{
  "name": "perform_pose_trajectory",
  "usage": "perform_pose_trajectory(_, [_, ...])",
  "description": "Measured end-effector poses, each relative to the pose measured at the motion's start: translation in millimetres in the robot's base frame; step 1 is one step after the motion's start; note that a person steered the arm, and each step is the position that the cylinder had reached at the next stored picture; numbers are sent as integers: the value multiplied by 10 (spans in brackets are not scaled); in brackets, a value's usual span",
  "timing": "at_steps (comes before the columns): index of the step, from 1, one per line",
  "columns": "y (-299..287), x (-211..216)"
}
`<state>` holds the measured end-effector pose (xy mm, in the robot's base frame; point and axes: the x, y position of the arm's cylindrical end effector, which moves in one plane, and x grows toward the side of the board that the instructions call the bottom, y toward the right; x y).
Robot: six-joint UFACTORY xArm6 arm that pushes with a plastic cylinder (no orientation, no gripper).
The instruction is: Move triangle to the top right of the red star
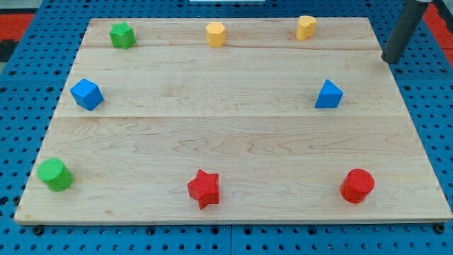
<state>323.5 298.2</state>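
I am seeing a pale wooden board (233, 134) with smooth, visible grain, lying on blue perforated pegboard (28, 92). The red star (204, 188) is showing ridged, matt plastic. My rod (403, 32) is looking dark and matt.

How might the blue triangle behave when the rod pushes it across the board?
The blue triangle looks solid and flat-based, so it probably slides rather than rolls. An off-centre push from my tip may turn it. The wooden board looks smooth, so little resistance seems likely.

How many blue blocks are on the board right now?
2: a blue cube near the view's left edge, and a blue triangle toward the view's right, both mid-height. Nothing seems hidden.
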Motion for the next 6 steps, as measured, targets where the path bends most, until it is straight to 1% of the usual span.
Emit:
perform_pose_trajectory(1, [-1,311])
perform_pose_trajectory(2, [-136,528])
perform_pose_trajectory(3, [-763,747])
perform_pose_trajectory(4, [-1342,830])
perform_pose_trajectory(5, [-1816,955])
perform_pose_trajectory(6, [-2237,969])
